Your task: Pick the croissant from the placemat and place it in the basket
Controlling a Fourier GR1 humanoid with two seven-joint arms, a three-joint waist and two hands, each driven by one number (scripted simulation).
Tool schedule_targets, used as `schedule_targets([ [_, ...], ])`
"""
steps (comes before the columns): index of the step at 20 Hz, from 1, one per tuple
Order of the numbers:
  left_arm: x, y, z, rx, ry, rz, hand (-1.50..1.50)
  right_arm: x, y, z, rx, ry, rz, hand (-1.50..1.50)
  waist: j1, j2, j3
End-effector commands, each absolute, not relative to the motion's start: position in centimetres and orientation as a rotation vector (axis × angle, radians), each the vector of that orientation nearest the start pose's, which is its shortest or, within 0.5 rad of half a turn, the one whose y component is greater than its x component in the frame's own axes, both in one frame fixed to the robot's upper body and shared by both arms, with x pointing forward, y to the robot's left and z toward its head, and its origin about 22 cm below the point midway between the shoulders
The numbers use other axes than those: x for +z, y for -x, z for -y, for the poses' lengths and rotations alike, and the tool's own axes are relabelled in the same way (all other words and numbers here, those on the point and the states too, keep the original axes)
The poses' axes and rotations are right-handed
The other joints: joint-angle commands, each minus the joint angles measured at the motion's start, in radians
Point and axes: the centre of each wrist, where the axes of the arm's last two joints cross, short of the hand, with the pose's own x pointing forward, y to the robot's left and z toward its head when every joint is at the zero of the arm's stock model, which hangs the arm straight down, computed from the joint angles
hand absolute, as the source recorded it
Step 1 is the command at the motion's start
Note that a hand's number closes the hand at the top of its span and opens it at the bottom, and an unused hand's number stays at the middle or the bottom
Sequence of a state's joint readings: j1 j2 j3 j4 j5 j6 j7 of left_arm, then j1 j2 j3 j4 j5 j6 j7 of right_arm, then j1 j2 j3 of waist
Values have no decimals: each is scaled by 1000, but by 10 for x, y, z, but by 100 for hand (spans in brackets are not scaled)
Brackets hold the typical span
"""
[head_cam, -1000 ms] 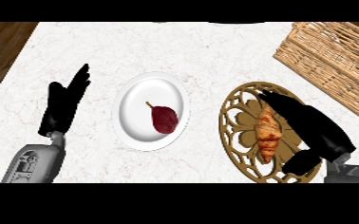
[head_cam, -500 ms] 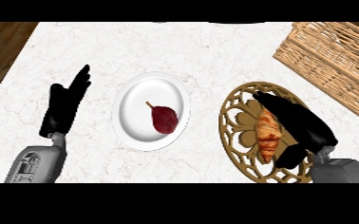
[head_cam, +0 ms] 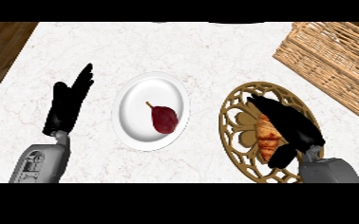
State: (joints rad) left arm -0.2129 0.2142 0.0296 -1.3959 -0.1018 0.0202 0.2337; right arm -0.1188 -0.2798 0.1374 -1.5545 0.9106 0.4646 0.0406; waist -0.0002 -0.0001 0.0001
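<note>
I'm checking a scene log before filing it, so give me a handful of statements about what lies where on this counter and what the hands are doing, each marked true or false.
1. The croissant lies on the round gold placemat. True.
2. The white plate holds a croissant. False: it holds a dark red pear-shaped fruit.
3. The right hand is over the croissant on the placemat. True.
4. The wicker basket already holds the croissant. False: the croissant is on the placemat, and the basket sits apart at the upper right.
5. The left hand grips the plate. False: it rests open, fingers up, left of the plate.
</note>
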Motion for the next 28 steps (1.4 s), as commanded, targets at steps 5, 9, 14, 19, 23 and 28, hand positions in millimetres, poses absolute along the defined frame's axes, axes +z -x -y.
schedule_targets([
  [5,33,-280,-286,-223,-280,1351,0,9,-252,253,1363,552,1139,-150,2,-1,0],
  [9,29,-296,-275,-228,-271,1369,0,24,-273,264,1448,624,1174,150,1,0,0],
  [14,39,-299,-272,-201,-272,1362,0,11,-266,237,1523,668,1219,150,0,0,0],
  [19,25,-297,-274,-216,-267,1354,0,-8,-241,278,1817,544,1311,150,-5,1,0],
  [23,38,-301,-288,-205,-280,1364,0,0,-238,298,1920,588,1348,150,-3,0,0],
  [28,27,-298,-278,-216,-286,1348,0,32,-230,292,1923,655,1515,150,-6,-1,0],
])
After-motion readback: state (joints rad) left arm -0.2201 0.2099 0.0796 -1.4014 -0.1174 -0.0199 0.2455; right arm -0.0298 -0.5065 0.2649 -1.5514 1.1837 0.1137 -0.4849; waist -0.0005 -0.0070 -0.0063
